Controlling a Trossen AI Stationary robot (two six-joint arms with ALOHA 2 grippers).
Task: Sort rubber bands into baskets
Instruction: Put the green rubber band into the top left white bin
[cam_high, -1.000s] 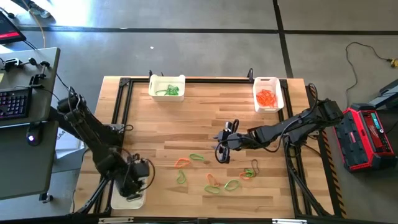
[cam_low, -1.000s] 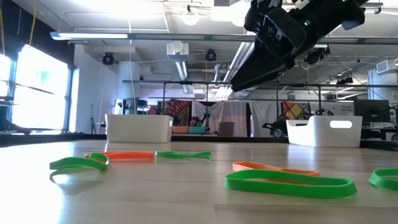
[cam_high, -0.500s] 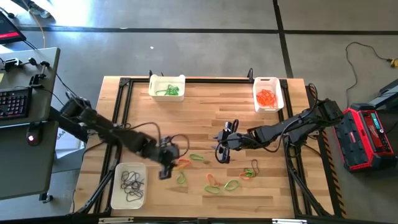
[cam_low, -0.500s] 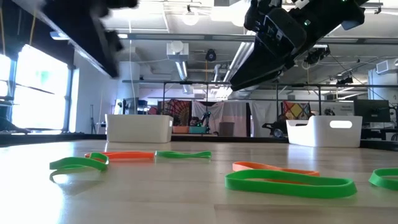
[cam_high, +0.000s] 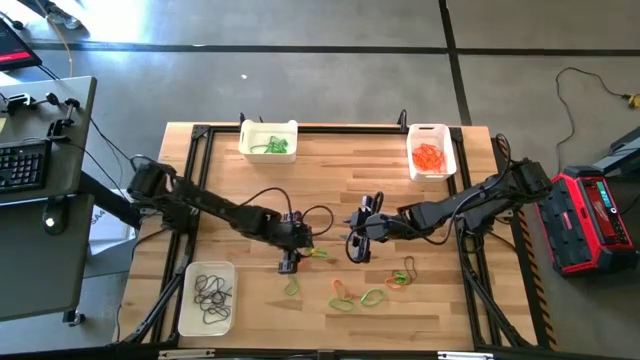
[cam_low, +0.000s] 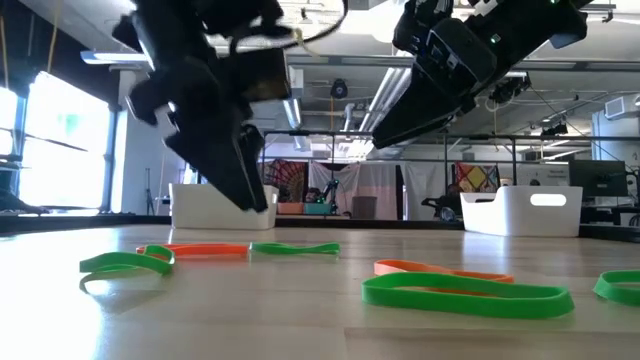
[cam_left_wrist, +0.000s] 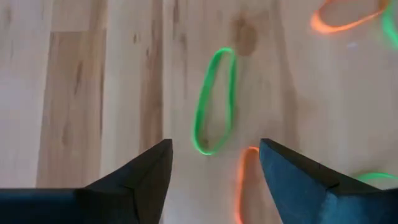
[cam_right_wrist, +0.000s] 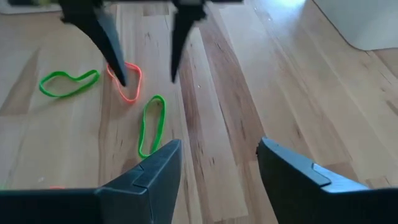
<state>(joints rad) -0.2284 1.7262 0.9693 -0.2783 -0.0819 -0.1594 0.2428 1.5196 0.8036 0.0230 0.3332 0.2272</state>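
Left end effector (cam_high: 289, 264) moved over thin rubber bands (cam_high: 291, 287)

baskets: three – one (cam_high: 268, 139) with green bands, one (cam_high: 430, 150) with orange bands, one (cam_high: 207, 298) with dark bands. arms: two. loose bands on table (cam_high: 240, 190): exact count unclear.

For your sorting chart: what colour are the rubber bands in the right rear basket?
Orange rubber bands, clearest in the high view.

Left tool (cam_high: 290, 262) open mid-table; right tool (cam_high: 357, 243) open beside it
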